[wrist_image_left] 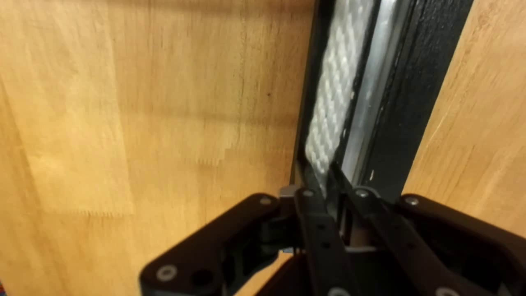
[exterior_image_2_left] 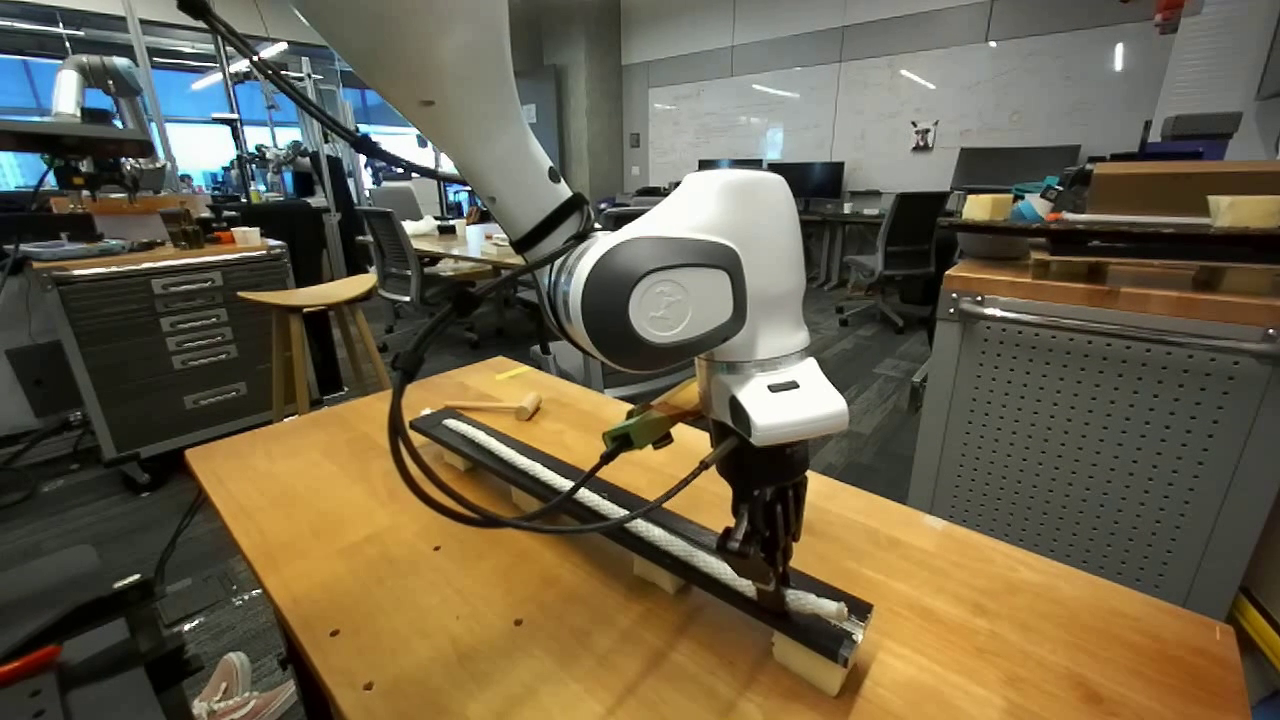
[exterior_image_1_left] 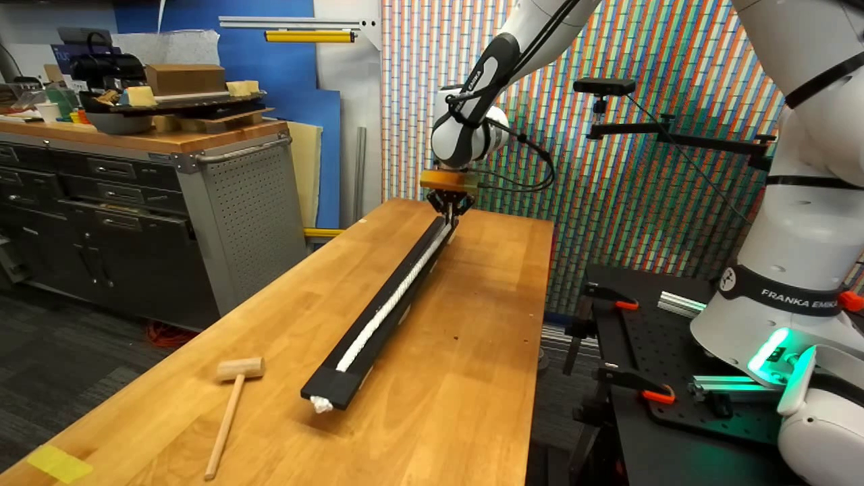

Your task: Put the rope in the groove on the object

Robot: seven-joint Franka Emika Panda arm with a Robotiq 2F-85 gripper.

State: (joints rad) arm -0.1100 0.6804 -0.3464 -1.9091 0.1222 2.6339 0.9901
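End effector (wrist_image_left: 321, 176) pinches the rope (wrist_image_left: 335, 86) between 2 nearly closed fingers (wrist_image_left: 313, 205).

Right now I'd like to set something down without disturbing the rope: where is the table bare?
In an exterior view, the table is bare between the black bar and the edge nearest the robot's base, and between the bar and the opposite edge, beyond the mallet. Crowded: the bar's far end, where the gripper meets the rope.

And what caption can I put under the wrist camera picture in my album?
The gripper pinches the white rope beside the shiny groove in the black bar.
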